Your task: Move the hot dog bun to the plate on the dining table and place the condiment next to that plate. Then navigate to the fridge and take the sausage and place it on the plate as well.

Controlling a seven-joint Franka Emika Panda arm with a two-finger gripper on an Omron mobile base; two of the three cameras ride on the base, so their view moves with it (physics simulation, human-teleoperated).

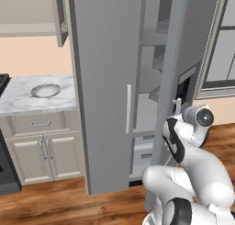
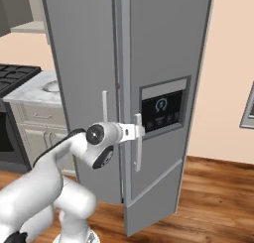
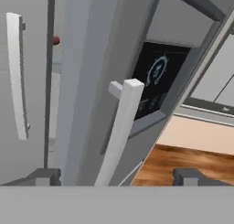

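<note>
Fridge (image 1: 110, 81) ajar — door handle (image 3: 119, 131) between open gripper (image 3: 116, 175) fingers.

A home kitchen: steel fridge (image 2: 149, 88), marble counter (image 1: 27, 98), cabinets (image 1: 41, 150), stove (image 2: 15, 76).

A: Left base view? 
B: Behind the arm, left, looking forward and down at the fridge (image 1: 110, 81) and counter (image 1: 27, 98).
A: Right base?
B: Same fridge, from the right. Hand view sits close on its door handle (image 3: 119, 131).
</note>
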